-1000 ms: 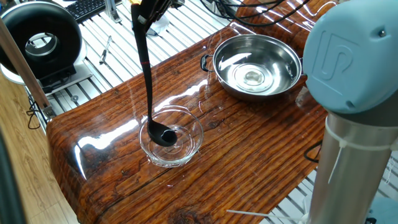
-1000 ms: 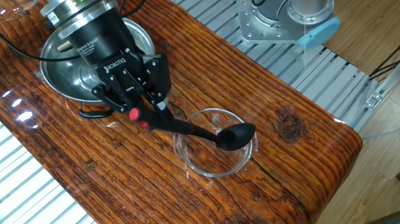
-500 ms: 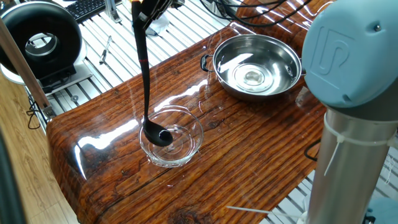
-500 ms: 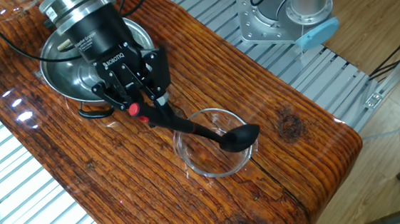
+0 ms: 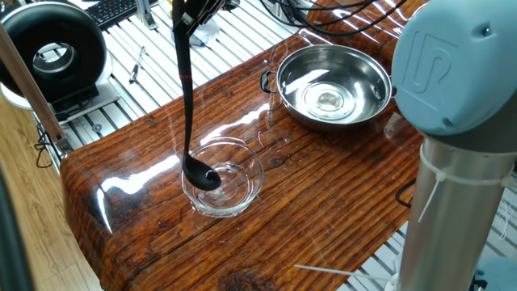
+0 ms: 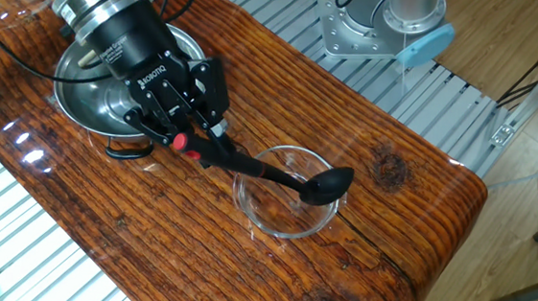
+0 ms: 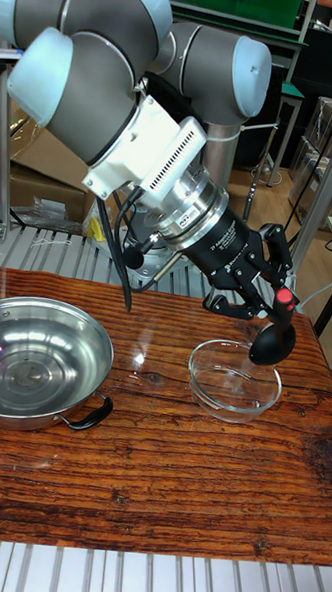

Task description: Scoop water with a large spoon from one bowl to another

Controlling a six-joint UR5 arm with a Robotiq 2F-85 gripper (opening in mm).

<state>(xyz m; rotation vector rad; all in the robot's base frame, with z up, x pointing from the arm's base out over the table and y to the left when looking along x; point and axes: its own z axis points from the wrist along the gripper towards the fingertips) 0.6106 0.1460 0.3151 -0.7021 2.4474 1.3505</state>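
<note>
clear glass is what sits under your ladle cup: the glass bowl (image 5: 223, 184) stands on the wooden table (image 5: 323, 210), below and out ahead of the jaws. the large spoon (image 5: 188, 113) hangs down from the gripper (image 6: 192, 130), whose jaws are clamped narrow on the handle just by its red tip. the black cup is down inside the glass bowl's rim in one fixed view; in the other fixed view and the tall one it sits over the bowl's far edge, at rim height, so you cannot tell whether it touches the glass. faint glints show on the bottom of the glass bowl, but you cannot tell how much water lies there, nor whether the cup holds any.

the steel bowl (image 5: 334, 85) stands well apart, back behind the jaws on the side of the gripper body, with a black side handle toward the glass bowl. its steel bottom shows only fixed rings and a bright spot at the centre.
</note>
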